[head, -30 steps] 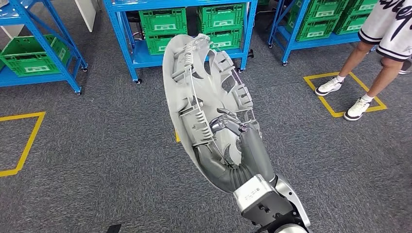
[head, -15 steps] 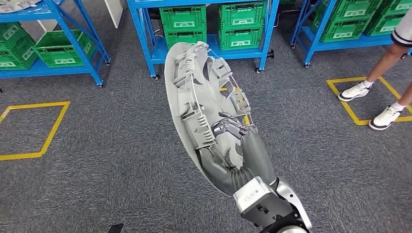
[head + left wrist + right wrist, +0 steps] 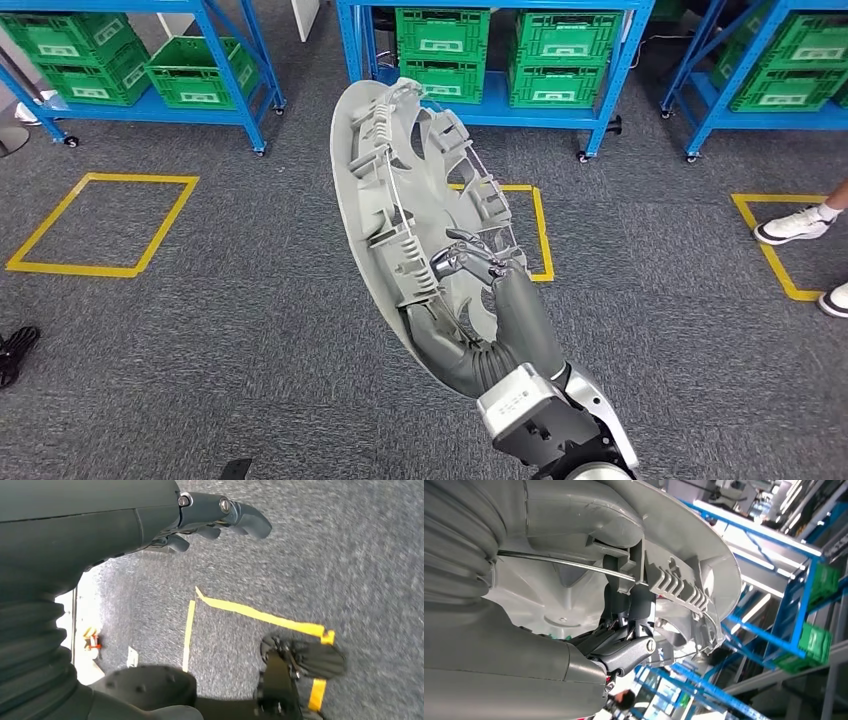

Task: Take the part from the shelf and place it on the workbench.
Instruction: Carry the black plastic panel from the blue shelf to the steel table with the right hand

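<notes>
The part (image 3: 385, 190) is a large round grey plastic wheel cover with ribs and clips on its back. It stands on edge, tilted, in the middle of the head view above the carpet. My right hand (image 3: 490, 290) grips it near its lower rim, thumb on one face and fingers hooked through an opening. In the right wrist view the part (image 3: 684, 545) sits close in front of the right hand (image 3: 624, 655), whose dark fingers wrap a clip. My left hand (image 3: 210, 520) hangs over the carpet, fingers apart and slightly bent, holding nothing.
Blue shelving racks (image 3: 500, 110) with green crates (image 3: 440, 40) line the far side. Yellow tape squares (image 3: 100, 225) mark the grey carpet. A person's white shoes (image 3: 795, 225) stand at the right edge. A small black object (image 3: 15, 350) lies at the left edge.
The whole scene has slid to the right in the head view, so the camera has turned left. The part stays in my right hand in the same grip.
</notes>
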Available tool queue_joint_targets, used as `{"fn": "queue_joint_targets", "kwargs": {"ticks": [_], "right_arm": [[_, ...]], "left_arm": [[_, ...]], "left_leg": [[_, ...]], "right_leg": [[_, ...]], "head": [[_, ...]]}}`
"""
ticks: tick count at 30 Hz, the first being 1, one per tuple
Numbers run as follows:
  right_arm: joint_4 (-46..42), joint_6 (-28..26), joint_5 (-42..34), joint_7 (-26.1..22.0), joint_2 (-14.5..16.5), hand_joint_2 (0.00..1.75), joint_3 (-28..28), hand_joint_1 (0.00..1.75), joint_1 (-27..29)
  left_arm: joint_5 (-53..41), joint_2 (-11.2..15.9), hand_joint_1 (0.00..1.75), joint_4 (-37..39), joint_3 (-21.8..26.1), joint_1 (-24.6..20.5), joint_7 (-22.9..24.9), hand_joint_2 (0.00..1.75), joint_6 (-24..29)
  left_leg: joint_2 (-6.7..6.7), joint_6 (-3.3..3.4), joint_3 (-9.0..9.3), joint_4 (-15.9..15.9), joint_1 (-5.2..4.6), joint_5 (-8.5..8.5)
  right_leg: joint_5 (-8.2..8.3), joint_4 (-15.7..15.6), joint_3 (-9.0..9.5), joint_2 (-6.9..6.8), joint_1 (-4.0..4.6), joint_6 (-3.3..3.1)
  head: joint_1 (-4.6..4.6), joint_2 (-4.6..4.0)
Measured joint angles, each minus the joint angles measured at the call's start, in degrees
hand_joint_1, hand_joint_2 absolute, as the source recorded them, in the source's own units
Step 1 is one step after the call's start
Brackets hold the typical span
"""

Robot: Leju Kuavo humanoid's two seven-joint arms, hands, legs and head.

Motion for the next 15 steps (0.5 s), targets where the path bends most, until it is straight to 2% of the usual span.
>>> {"fn": "queue_joint_targets", "kwargs": {"ticks": [1,2,4,5,6,7,8,9,11,12,13,14,15], "right_arm": [[-0.02,-0.02,0.02,-0.03,0.02,1.75,0.0,1.75,-0.05],[-0.03,-0.03,0.05,-0.06,0.02,1.75,-0.01,1.75,-0.08],[0.0,-0.04,0.1,-0.1,-0.08,1.75,-0.02,1.75,0.03],[0.03,-0.04,0.12,-0.09,-0.15,1.75,-0.03,1.75,0.1],[0.07,-0.03,0.13,-0.08,-0.22,1.75,-0.03,1.75,0.17],[0.08,-0.03,0.14,-0.08,-0.28,1.75,-0.02,1.75,0.18],[0.09,-0.03,0.14,-0.08,-0.33,1.75,-0.02,1.75,0.18],[0.09,-0.03,0.14,-0.08,-0.37,1.75,-0.02,1.75,0.18],[0.1,-0.02,0.14,-0.09,-0.39,1.75,-0.01,1.75,0.16],[0.1,0.0,0.15,-0.09,-0.39,1.75,0.01,1.75,0.16],[0.09,0.02,0.17,-0.08,-0.39,1.75,0.02,1.75,0.14],[0.08,0.06,0.21,-0.08,-0.39,1.75,0.03,1.75,0.11],[0.07,0.09,0.26,-0.06,-0.35,1.75,0.04,1.75,0.06]], "left_arm": [[-0.02,0.02,0.0,0.03,0.0,0.12,0.02,1.75,0.0],[-0.04,0.03,0.0,0.04,0.01,0.15,0.02,1.75,0.02],[-0.06,-0.03,0.0,0.05,0.01,0.03,-0.01,1.75,0.05],[-0.06,-0.08,0.0,0.05,0.01,-0.03,-0.02,1.75,0.07],[-0.06,-0.15,0.0,0.06,0.0,-0.02,-0.02,1.75,0.07],[-0.06,-0.2,0.0,0.08,0.0,0.02,-0.02,1.75,0.07],[-0.06,-0.2,0.0,0.09,0.0,0.06,-0.01,1.75,0.07],[-0.06,-0.21,0.0,0.1,0.0,0.08,0.0,1.75,0.07],[-0.06,-0.19,0.0,0.11,0.01,0.09,0.0,1.75,0.07],[-0.06,-0.19,0.0,0.1,0.02,0.09,-0.01,1.75,0.07],[-0.06,-0.18,0.0,0.1,0.02,0.11,-0.03,1.75,0.07],[-0.06,-0.17,0.0,0.11,0.01,0.15,-0.06,1.75,0.07],[-0.06,-0.15,0.0,0.13,0.0,0.23,-0.1,1.75,0.07]], "left_leg": [[-0.69,0.28,0.24,-0.4,0.23,0.4],[-1.36,0.54,0.45,-0.79,0.49,0.79],[-2.75,0.93,0.41,-0.96,0.77,1.16],[-3.54,0.97,0.26,-0.85,0.78,1.18],[-4.38,0.97,0.13,-0.67,0.78,1.18],[-5.22,0.92,0.03,-0.45,0.79,1.15],[-6.09,0.81,-0.06,-0.17,0.85,1.08],[-6.94,0.64,-0.14,0.17,0.92,0.96],[-8.56,-0.06,-0.52,0.85,0.97,0.68],[-9.17,-0.48,-0.77,1.02,0.98,0.64],[-9.68,-0.9,-1.05,1.0,1.0,0.7],[-10.14,-1.26,-1.3,0.87,1.06,0.81],[-9.97,-1.53,-1.45,0.82,1.11,0.89]], "right_leg": [[-0.56,0.68,-0.1,0.96,-0.05,0.31],[-1.7,2.4,-0.72,2.54,-0.11,0.55],[-5.2,8.92,-3.76,5.96,-0.3,0.78],[-6.6,12.48,-5.6,6.67,-0.32,0.87],[-7.08,14.81,-6.93,6.94,-0.32,0.96],[-6.46,15.24,-7.39,7.03,-0.33,1.02],[-4.77,13.41,-6.73,7.18,-0.38,1.05],[-2.49,9.72,-5.08,7.64,-0.49,1.06],[0.21,2.97,-1.99,9.52,-0.54,0.89],[0.6,1.21,-1.24,10.14,-0.48,0.63],[0.4,0.79,-1.17,10.35,-0.32,0.25],[0.58,0.6,-1.18,9.85,-0.3,-0.26],[0.72,0.42,-1.15,9.23,-0.32,-0.68]], "head": [[0.01,0.0],[0.1,0.0],[0.37,0.0],[0.5,0.0],[0.55,0.0],[0.6,0.0],[0.62,0.0],[0.66,0.0],[0.7,0.0],[0.73,0.0],[0.74,0.0],[0.77,0.0],[0.77,0.0]]}}
